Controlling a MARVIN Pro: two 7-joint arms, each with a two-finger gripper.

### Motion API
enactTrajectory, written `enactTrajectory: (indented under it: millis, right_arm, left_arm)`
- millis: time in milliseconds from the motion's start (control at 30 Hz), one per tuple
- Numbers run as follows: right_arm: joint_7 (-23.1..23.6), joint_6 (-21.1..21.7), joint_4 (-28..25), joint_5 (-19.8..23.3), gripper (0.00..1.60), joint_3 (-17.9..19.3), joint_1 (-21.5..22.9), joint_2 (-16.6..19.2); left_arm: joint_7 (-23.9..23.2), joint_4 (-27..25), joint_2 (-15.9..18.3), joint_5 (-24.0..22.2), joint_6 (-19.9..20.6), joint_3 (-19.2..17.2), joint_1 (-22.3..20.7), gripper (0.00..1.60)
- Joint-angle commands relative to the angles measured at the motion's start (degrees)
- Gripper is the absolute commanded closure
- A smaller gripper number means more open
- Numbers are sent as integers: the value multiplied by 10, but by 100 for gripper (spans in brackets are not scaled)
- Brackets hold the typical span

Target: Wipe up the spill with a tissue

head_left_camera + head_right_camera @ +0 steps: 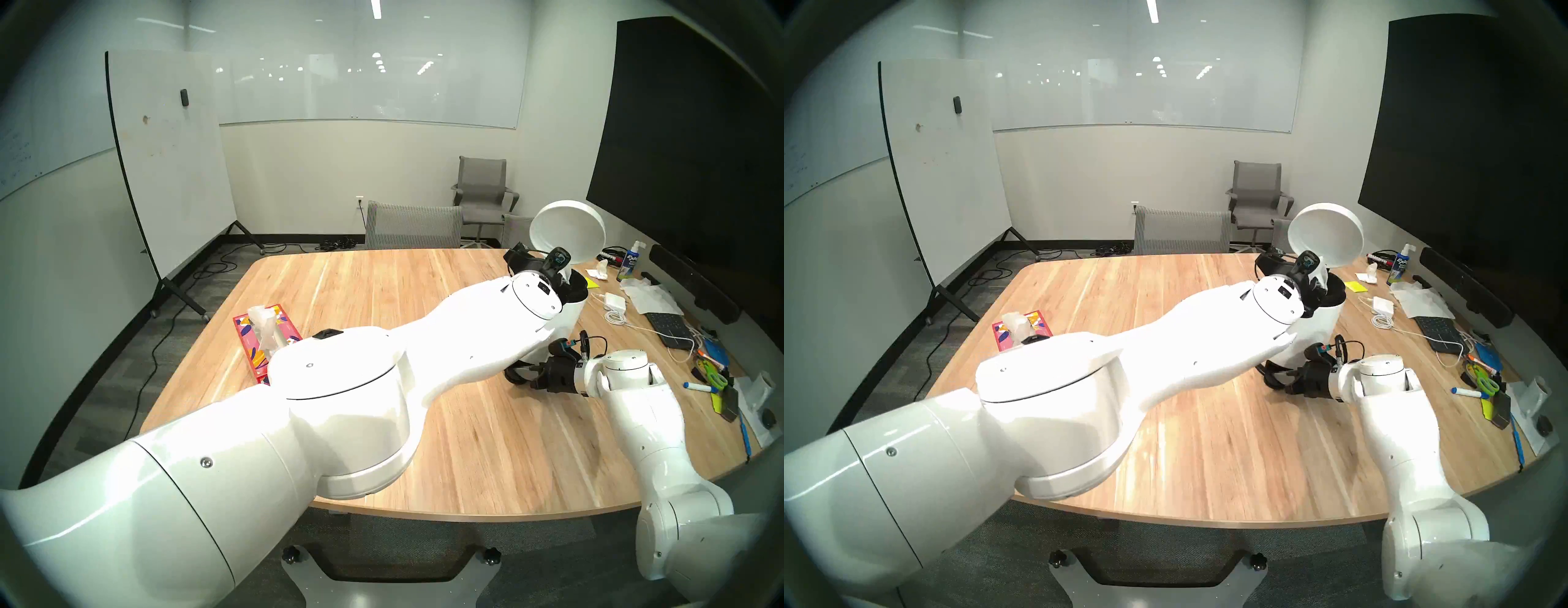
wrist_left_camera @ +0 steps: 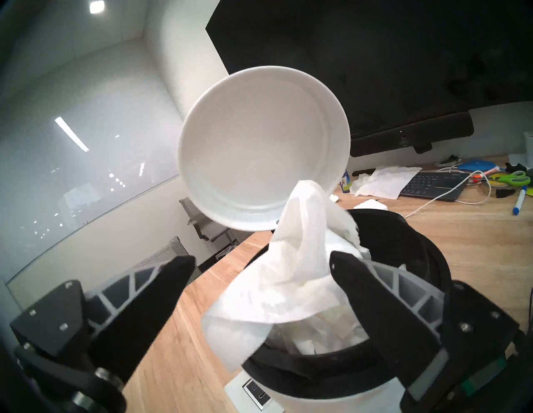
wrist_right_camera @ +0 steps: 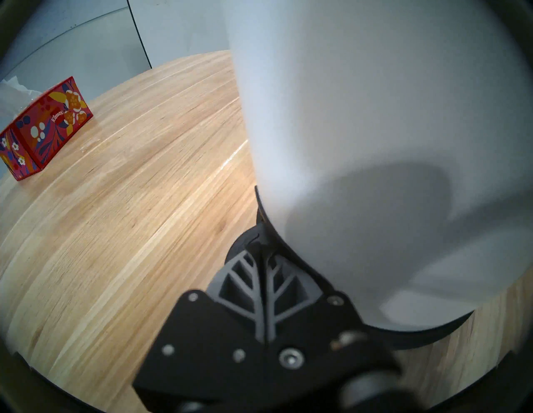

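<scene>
White cylindrical pedal bin [image 1: 566, 316], black liner at the rim, standing on the wooden table [image 1: 382, 297] at about 2 o'clock from the table's middle in the head views; round lid [image 2: 259, 155] raised and tilted back. Contents: crumpled white paper wads [image 2: 326, 337] low inside, seen in the left wrist view. One crumpled white tissue [image 2: 291, 277] hangs over the bin mouth, its lower flap draped across the left rim at about 9 o'clock and its peak rising in front of the lid; it lies against the inner face of one black finger. Left gripper [image 2: 259, 268]: jaws spread wide, level at the bin's rim, the tissue between the fingers but not pinched; released. Right gripper [image 3: 264, 253]: jaws clenched together, tips pressed to the black foot at the bin's base; whether a pedal sits under them cannot be told, and nothing shows between the jaws. Red floral Kleenex box [image 1: 265, 339] at 9 o'clock from the table's middle, well apart from the bin, a white tissue tuft standing from its slot. No glossy spill patch can be made out on the bare wood. At 3 o'clock of the bin, along the table's edge: flat white tissues [image 1: 649, 295], a black keyboard [image 1: 670, 329], a white charger with cable [image 1: 611, 299], a spray bottle [image 1: 630, 261], green scissors [image 1: 715, 375], a blue marker [image 1: 698, 387].
</scene>
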Motion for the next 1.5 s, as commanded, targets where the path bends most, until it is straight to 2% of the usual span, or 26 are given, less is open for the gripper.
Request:
enactTrajectory:
  millis: [0, 167, 567, 933, 1467]
  right_arm:
    - [-3, 2, 9, -5, 160, -2, -14, 4]
    - [-3, 2, 9, -4, 160, -2, -14, 4]
    - [-2, 2, 9, -4, 160, -2, -13, 4]
    - [-3, 2, 9, -4, 160, -2, -14, 4]
    - [-4, 3, 10, -5, 160, -3, -15, 5]
  left_arm:
    - [1, 0, -5, 0, -2, 6, -1, 0]
    - [5, -5, -5, -4, -2, -3, -36, 0]
    - [6, -9, -5, -15, 0, -20, -85, 0]
    - [6, -14, -5, -25, 0, -26, -105, 0]
    - [13, 12, -5, -41, -9, -44, -133, 0]
